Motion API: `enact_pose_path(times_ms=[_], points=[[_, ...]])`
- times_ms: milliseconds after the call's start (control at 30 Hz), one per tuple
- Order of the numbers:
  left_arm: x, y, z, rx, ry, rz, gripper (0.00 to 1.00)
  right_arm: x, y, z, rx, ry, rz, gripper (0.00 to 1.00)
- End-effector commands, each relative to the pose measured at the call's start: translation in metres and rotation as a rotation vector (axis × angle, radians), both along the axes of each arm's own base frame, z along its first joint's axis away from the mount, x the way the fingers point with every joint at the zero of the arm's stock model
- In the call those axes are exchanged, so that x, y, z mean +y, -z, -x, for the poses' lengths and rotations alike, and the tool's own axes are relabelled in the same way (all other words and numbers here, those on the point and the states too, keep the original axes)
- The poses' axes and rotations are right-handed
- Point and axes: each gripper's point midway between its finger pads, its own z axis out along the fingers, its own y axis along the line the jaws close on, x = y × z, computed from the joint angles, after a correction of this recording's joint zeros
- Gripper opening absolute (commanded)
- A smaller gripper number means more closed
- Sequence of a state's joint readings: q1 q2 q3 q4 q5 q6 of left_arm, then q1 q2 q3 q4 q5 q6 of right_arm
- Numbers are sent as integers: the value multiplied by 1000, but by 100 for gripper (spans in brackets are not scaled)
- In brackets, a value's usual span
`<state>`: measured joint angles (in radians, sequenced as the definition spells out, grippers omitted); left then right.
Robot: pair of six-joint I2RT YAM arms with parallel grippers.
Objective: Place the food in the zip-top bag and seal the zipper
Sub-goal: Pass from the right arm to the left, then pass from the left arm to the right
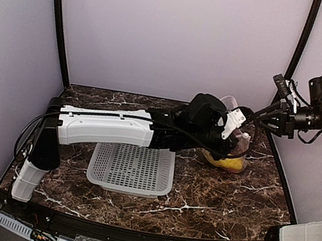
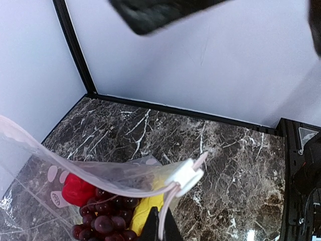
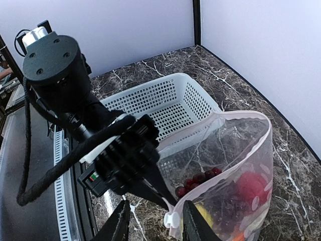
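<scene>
Right wrist: left pincer [image 3: 163, 198] clamps the clear crinkly zip-top bag [image 3: 235, 165] by its whitish zipper strip [image 3: 241, 114]; right pincer [image 3: 156, 223] gapes open just beside that grip. A slipped grip would likely drop the filled bag, still unsealed.

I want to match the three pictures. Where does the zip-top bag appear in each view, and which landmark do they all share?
Top external: the zip-top bag is right of centre, beyond the far right corner of the basket.
Left wrist: the bag fills the lower left.
Right wrist: the bag is at the lower right, next to the basket.
Shared landmark: the yellow piece inside the bag.
</scene>
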<state>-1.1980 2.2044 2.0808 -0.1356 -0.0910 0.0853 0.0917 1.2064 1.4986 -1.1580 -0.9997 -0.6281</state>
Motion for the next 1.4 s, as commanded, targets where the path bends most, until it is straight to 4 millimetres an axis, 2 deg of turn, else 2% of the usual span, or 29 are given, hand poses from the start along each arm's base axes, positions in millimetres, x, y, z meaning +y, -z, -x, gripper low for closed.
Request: enact_pose_path(times_ms=[0,167,433,567,667,1367], points=[[15,-111,4,-65,-6,243,1,-3,10,16,-58,-19,40,31],[15,-120,6,-52,2,275,1,-5,16,19,-100,-4,54,23],[18,-125,8,-36,1,289,1,-9,37,14,-95,7,97,20],[17,-124,9,-29,10,287,1,-9,46,7,-81,27,99,15],[17,-123,10,-24,15,287,1,-9,48,2,-90,34,100,11],[15,-120,15,-16,43,278,1,0,60,-3,-109,3,106,0]])
